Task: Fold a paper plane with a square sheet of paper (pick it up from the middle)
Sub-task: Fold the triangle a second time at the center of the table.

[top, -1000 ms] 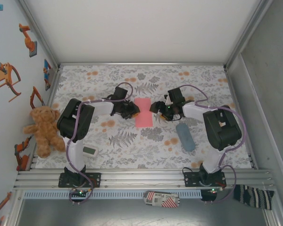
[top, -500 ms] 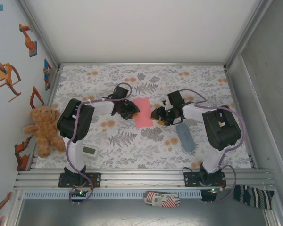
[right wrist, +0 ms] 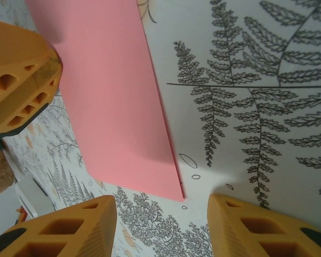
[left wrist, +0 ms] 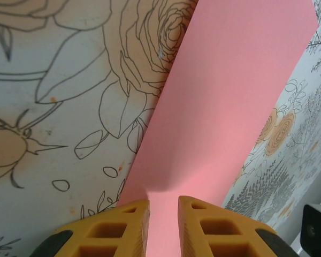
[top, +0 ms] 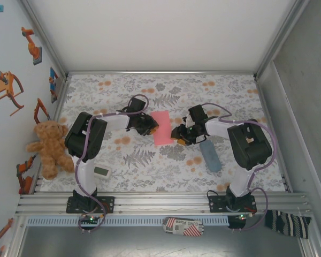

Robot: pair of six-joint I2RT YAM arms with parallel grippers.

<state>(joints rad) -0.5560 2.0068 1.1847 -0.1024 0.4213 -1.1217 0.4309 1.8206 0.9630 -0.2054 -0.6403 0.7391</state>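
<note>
The square sheet of paper [top: 161, 128], salmon-pink and folded into a narrow oblong, lies flat on the floral tablecloth in the middle of the top view. My left gripper [top: 150, 127] is at its left edge. In the left wrist view the fingers [left wrist: 123, 225] stand close together with a narrow gap, and the paper [left wrist: 224, 96] shows flat in that gap and beyond. My right gripper [top: 177, 137] hovers by the paper's near right corner. In the right wrist view that gripper [right wrist: 160, 201] is open, and the paper's corner [right wrist: 179, 195] lies between its fingers, untouched.
A grey-blue pouch [top: 209, 155] lies right of the right gripper. A teddy bear [top: 48, 145] sits at the table's left edge, and a small white device [top: 101, 171] lies near the left arm's base. The left gripper's finger [right wrist: 18, 80] shows beside the paper.
The right gripper has moved nearer to the paper's near right corner, and its jaws have narrowed. The left gripper has stayed put, but the paper has turned slightly.
</note>
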